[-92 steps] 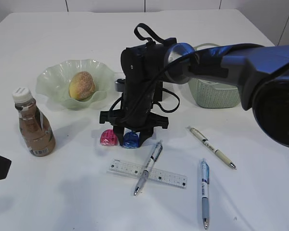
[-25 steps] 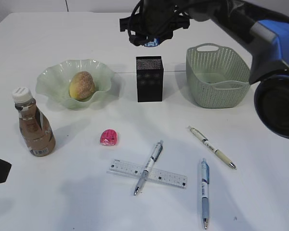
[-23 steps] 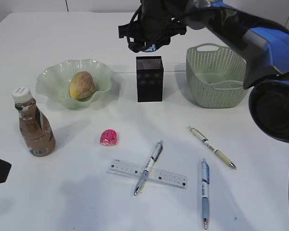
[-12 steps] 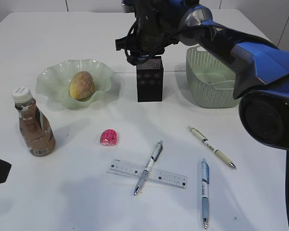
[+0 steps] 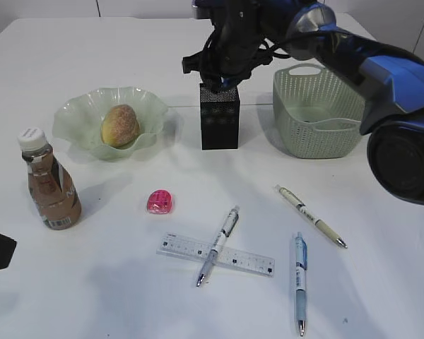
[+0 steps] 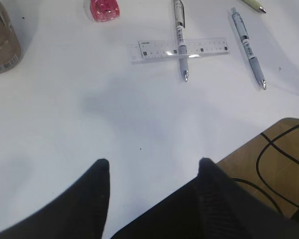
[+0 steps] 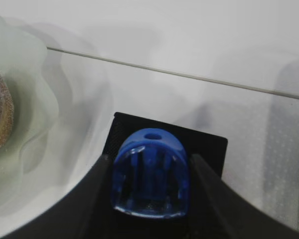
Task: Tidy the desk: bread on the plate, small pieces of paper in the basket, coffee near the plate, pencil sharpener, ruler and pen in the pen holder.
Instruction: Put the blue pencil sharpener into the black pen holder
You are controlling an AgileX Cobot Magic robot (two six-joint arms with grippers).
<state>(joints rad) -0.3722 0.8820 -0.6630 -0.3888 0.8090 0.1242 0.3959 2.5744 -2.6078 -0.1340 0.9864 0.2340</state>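
Your right claw [image 7: 150,211] is clamped on a blue pencil sharpener [image 7: 150,173], holding it just above the open top of the black pen holder [image 5: 219,116] so it can drop straight in. Your left claw [image 6: 152,172] waits high over bare table, fingers apart and empty, out of the way. A pink sharpener [image 5: 160,201], a ruler [image 5: 215,254] and three pens lie on the table in front. The bread [image 5: 120,125] sits on the green plate [image 5: 74,116].
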